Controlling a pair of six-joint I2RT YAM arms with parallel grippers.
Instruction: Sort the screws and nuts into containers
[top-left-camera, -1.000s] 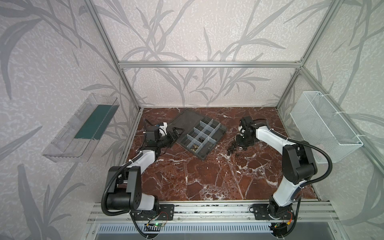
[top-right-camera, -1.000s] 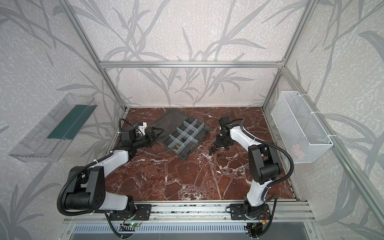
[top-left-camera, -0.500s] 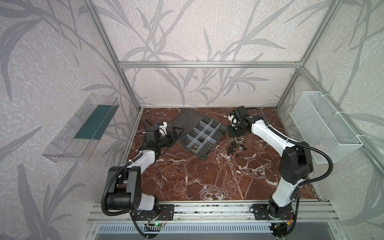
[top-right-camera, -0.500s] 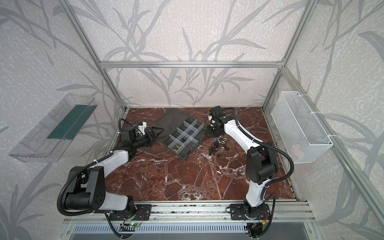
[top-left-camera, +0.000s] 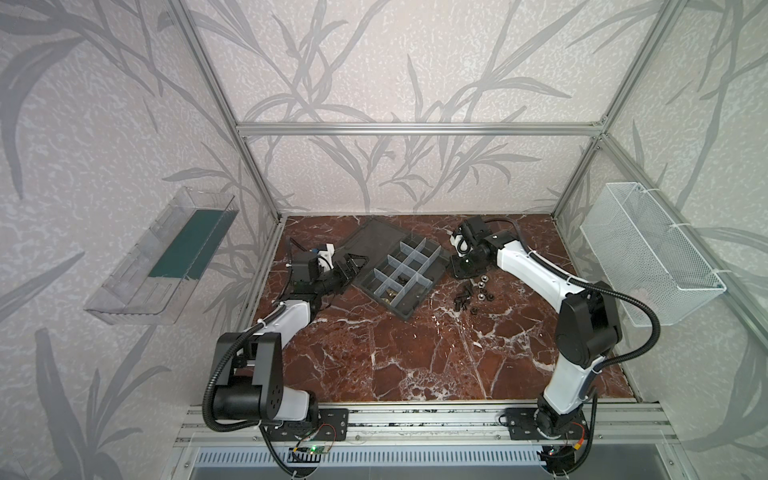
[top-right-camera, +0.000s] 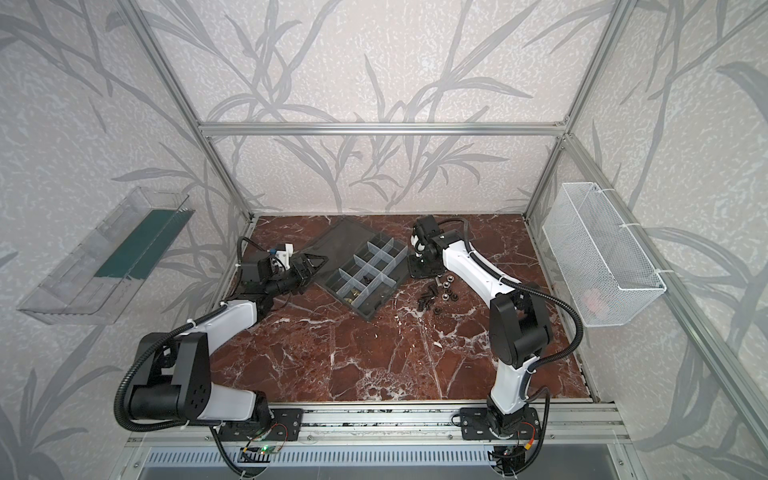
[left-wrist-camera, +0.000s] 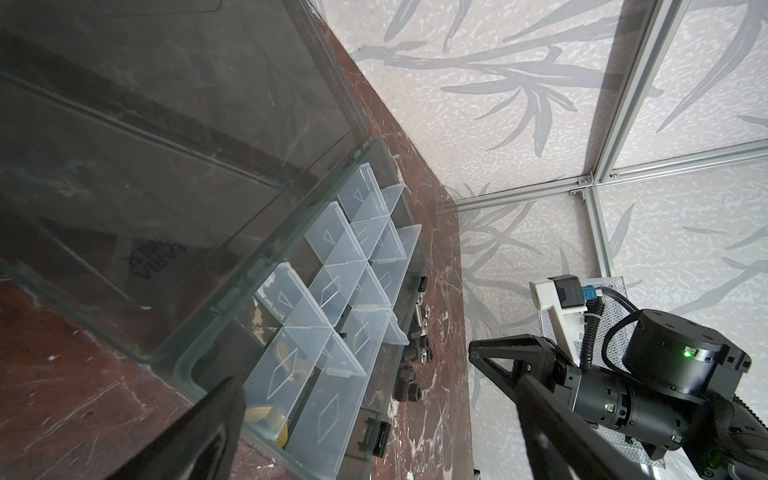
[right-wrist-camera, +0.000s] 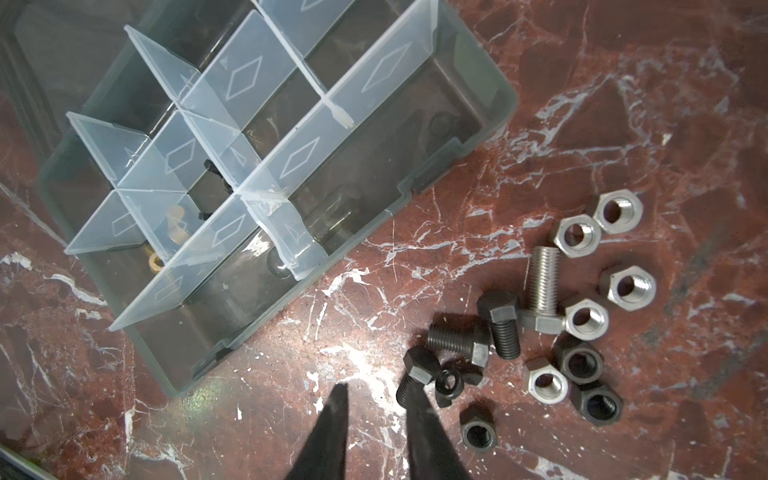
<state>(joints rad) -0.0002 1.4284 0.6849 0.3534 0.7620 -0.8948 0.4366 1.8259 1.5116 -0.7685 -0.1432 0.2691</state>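
beside the box (right-wrist-camera: 505, 104), on its right in both top views, on the marble (right-wrist-camera: 623, 104): loose screws (right-wrist-camera: 457, 340) and nuts (right-wrist-camera: 582, 318) in a loose group, some with gaps between them, just ahead of the right gripper (right-wrist-camera: 374, 388). right jaws a little apart with nothing between, one finger (right-wrist-camera: 419, 419) overlapping a dark screw, contact not clear. left gripper (left-wrist-camera: 352, 363) spread wide and empty near the box's lid side; brass and dark bits lying in two cells (right-wrist-camera: 245, 79).

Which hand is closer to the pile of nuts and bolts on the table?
Right. The right hand hangs just beside the pile, near the box's corner. The left hand is on the far side of the box.
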